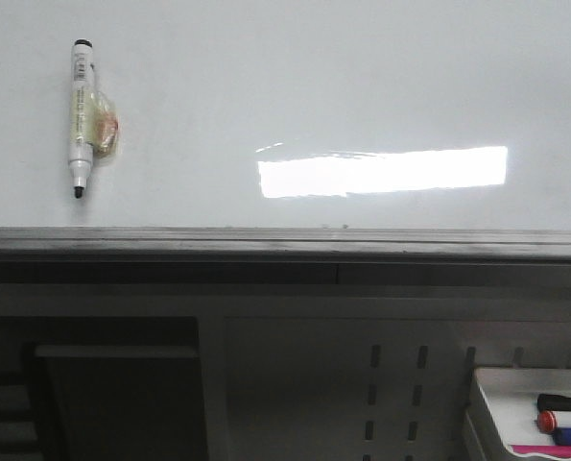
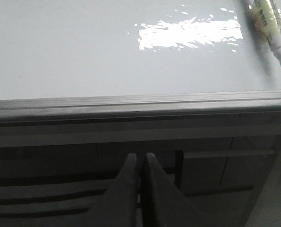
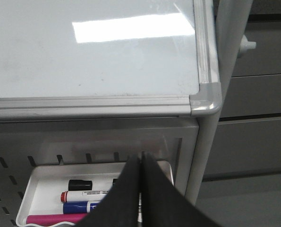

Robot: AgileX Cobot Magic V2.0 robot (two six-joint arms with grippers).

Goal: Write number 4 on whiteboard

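Note:
The whiteboard (image 1: pixel 285 96) is a glossy white board with a bright rectangular reflection and a grey lower rail (image 1: pixel 285 242). No number 4 shows on it. A white marker with a black tip (image 1: pixel 81 115) is stuck upright on the board at the upper left, tip down; it also shows in the left wrist view (image 2: pixel 270 28). My left gripper (image 2: pixel 140 158) is shut and empty, below the rail. My right gripper (image 3: pixel 140 158) is shut and empty, below the board's right corner (image 3: pixel 204 101), over a marker tray. Neither gripper shows in the front view.
A small white tray (image 1: pixel 496 403) at the lower right holds a black cap (image 3: pixel 80 184), a red-capped marker (image 3: pixel 83 196), a blue marker (image 3: pixel 81 207) and a pink item (image 3: pixel 50 218). A perforated panel (image 1: pixel 391 394) lies below the rail. A grey post (image 3: pixel 216 142) stands beside the board's right edge.

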